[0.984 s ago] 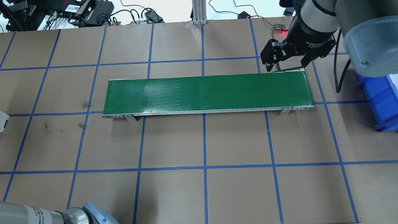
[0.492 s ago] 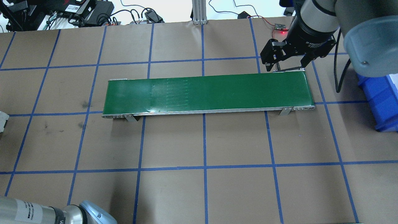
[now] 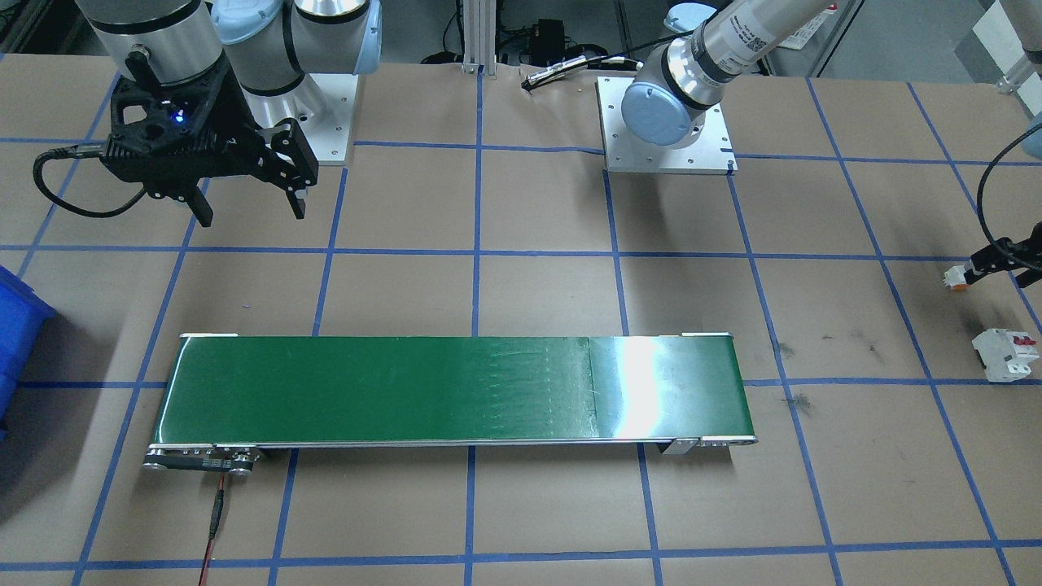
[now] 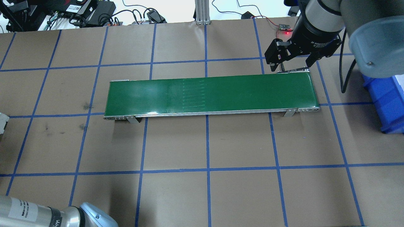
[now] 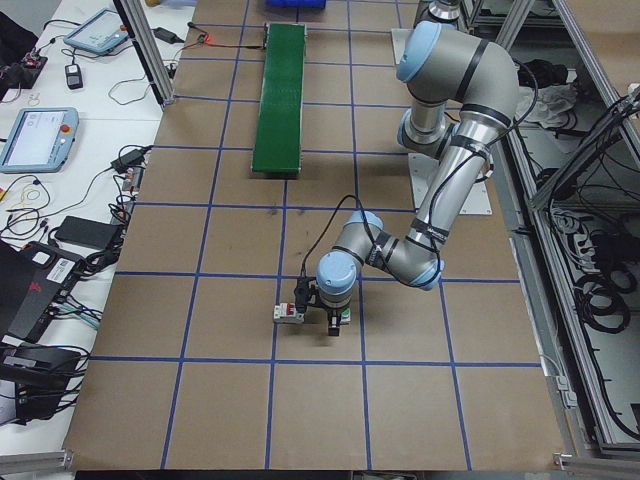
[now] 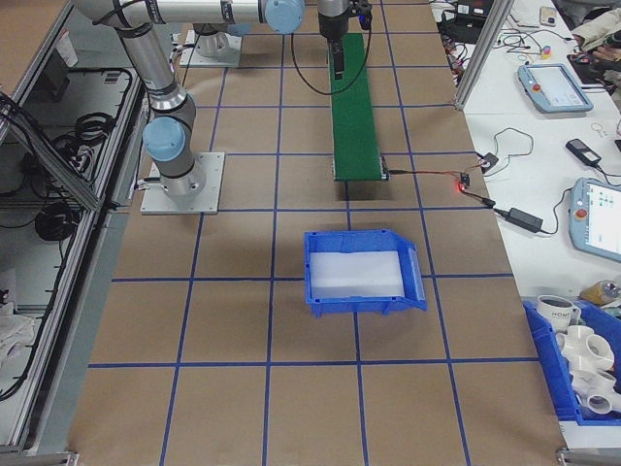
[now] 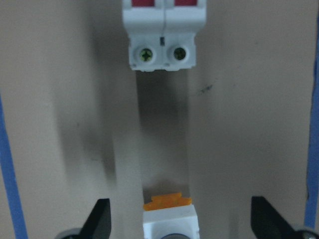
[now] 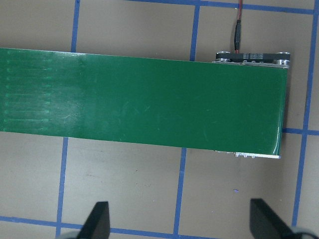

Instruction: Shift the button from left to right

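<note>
Here, bottom centre of the wrist view, your left gripper is coming down above the button, fingers wide apart, gripping nothing; likely the grasp step: next, lower to it, close, then lift.

Bright, even overhead lighting; white glare on the conveyor belt; soft shadows on the tabletop; left wrist view blurred.
</note>
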Controlling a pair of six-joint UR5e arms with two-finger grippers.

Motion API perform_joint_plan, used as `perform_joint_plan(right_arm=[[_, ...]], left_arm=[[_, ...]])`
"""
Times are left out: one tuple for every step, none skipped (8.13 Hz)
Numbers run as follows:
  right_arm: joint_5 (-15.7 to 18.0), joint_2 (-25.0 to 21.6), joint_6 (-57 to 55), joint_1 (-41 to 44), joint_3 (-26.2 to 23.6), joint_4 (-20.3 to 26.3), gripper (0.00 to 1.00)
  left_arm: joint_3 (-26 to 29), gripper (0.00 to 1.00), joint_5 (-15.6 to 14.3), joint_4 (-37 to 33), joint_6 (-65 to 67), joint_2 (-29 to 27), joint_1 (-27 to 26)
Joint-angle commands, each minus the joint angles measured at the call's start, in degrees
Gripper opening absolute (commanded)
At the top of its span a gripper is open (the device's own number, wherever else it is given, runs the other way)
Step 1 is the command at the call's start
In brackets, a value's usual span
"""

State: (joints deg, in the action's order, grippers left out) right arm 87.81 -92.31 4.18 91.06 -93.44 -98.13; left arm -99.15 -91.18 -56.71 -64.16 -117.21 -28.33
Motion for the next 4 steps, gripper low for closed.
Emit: perform_joint_plan(right_arm=[[0.08,0.02,0.04,0.0,0.01,-0.14,1.0],[0.08,0.02,0.04,0.0,-0.08,0.04,1.0],[0.08,0.02,0.13,0.0,0.01,0.04,1.0],[0.08,0.02,0.13,0.0,0.01,0.04,1.0]], left_arm=[[-1.31,1.0,-0.49,2.12,-0.17,-1.61,0.21],[-1.4,0.98,-1.79,2.65,-1.13,-1.97,0.91],[-1.4,0.92,-2.16,2.65,-2.19,-2.06,1.52],[-1.4,0.78,-2.25,2.65,-2.11,-1.63,1.53]])
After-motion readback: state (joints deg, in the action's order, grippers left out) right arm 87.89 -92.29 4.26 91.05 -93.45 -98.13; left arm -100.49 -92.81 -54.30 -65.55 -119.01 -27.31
